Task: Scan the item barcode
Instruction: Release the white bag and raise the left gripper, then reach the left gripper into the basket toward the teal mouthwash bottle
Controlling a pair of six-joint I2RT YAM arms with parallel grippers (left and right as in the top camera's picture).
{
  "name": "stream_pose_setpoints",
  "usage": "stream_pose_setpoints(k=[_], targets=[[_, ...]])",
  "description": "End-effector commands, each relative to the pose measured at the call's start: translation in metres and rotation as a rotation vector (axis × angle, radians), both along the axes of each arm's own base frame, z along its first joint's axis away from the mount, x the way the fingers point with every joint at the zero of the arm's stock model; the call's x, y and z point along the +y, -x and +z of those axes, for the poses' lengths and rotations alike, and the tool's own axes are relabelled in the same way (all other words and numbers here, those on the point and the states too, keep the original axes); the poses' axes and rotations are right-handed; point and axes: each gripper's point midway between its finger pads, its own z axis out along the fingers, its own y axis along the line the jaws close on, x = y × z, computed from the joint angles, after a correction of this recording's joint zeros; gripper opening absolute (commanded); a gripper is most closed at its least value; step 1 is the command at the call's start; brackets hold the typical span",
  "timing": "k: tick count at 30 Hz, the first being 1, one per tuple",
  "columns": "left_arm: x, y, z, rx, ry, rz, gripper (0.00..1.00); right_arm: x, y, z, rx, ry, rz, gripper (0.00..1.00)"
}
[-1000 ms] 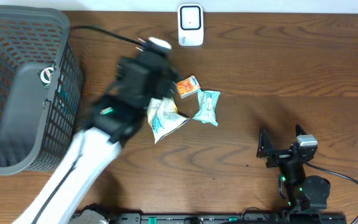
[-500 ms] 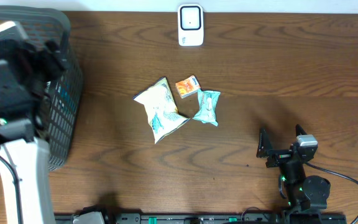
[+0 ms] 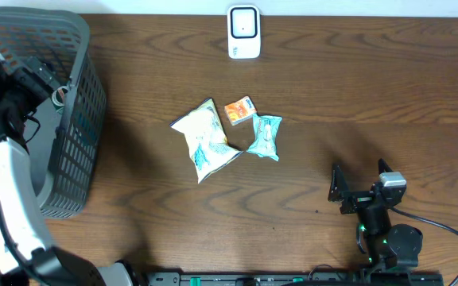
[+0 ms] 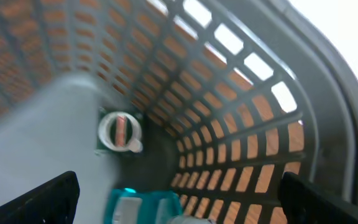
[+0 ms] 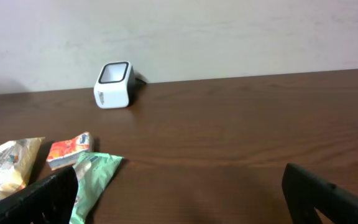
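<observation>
A white barcode scanner (image 3: 244, 32) stands at the table's far edge and also shows in the right wrist view (image 5: 114, 84). Mid-table lie a yellow-white snack bag (image 3: 205, 141), a small orange packet (image 3: 239, 110) and a teal packet (image 3: 264, 135). My left gripper (image 3: 42, 79) hangs open over the grey basket (image 3: 86, 48) at the left. In its wrist view a teal-and-white item (image 4: 142, 205) lies low between the fingers, blurred, and a white ring-shaped item (image 4: 120, 132) rests on the basket floor. My right gripper (image 3: 360, 191) stands open and empty at the front right, facing the table's far edge.
The basket's mesh wall (image 4: 241, 124) curves close on the right of the left gripper. Its tall side (image 3: 78, 151) rises between the left arm and the packets.
The left arm has swung from above the packets at mid-table leftward to over the basket. The packets lie uncovered where they were. The right arm has not moved.
</observation>
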Motion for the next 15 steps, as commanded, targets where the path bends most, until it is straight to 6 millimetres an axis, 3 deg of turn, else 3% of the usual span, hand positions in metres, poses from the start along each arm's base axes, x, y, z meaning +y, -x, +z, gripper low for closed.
stream_pose_setpoints(k=[1, 8, 15], targets=[[-0.017, -0.013, -0.008, -0.028, 0.142, -0.121, 0.98, 0.002, 0.000, -0.002, 0.007, -0.010, 0.008, 0.99], [-0.015, -0.027, -0.012, 0.000, 0.225, -0.132, 0.98, 0.002, 0.000, -0.002, 0.007, -0.010, 0.008, 0.99], [-0.018, -0.020, -0.020, 0.051, 0.262, -0.123, 0.98, 0.002, 0.000, -0.002, 0.007, -0.010, 0.008, 0.99]])
